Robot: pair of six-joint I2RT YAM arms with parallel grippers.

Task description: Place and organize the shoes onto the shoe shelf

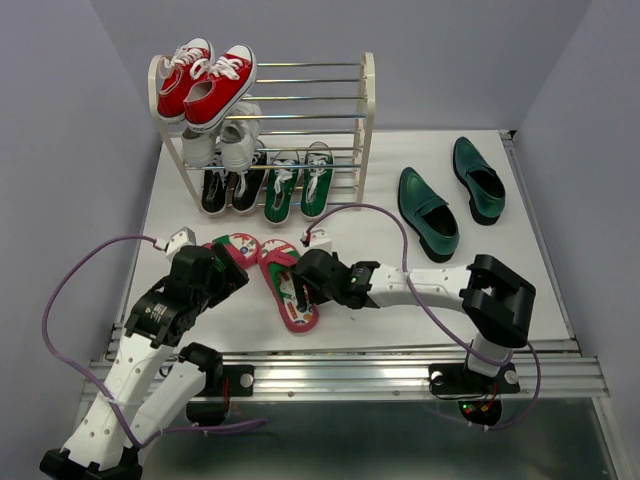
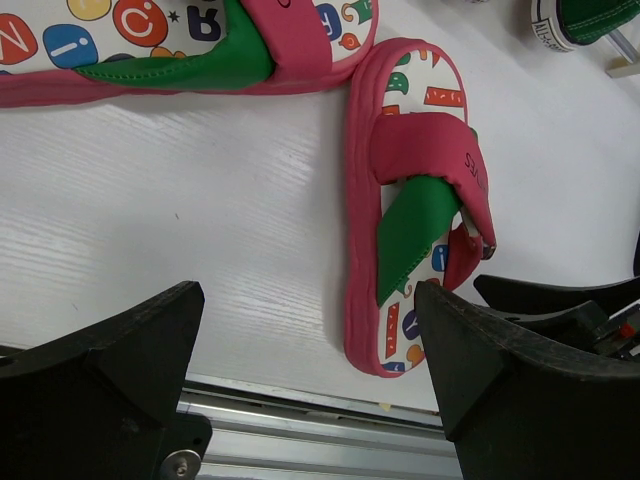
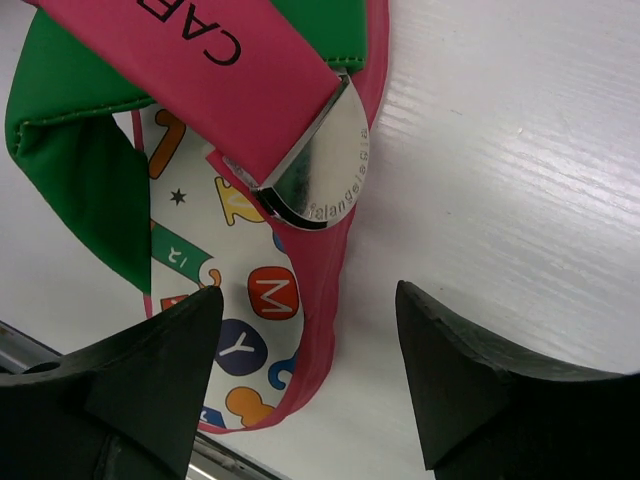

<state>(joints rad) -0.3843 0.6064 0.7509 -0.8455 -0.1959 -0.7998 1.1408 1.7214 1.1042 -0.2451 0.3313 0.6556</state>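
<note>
Two pink-red flip-flops lie on the white table in front of the shoe shelf [image 1: 367,100], one [image 1: 237,248] to the left and one [image 1: 290,290] nearer the front. My right gripper [image 1: 300,283] hangs low over the nearer one. Its jaws [image 3: 310,292] are open and straddle the pink rim [image 3: 335,290] at the heel, one finger above the lettered insole, the other above bare table. My left gripper [image 2: 308,295] is open over bare table by the front edge, with that flip-flop [image 2: 415,200] just off its right finger. Green sneakers [image 1: 298,185] sit on the bottom tier. Two dark green loafers [image 1: 428,213] [image 1: 478,178] lie at the right.
Red sneakers [image 1: 205,85] fill the left of the top tier, with white sneakers [image 1: 225,140] below and black sneakers [image 1: 228,185] on the bottom left. A metal rail [image 2: 300,420] runs along the table's front edge. Purple cables loop over both arms.
</note>
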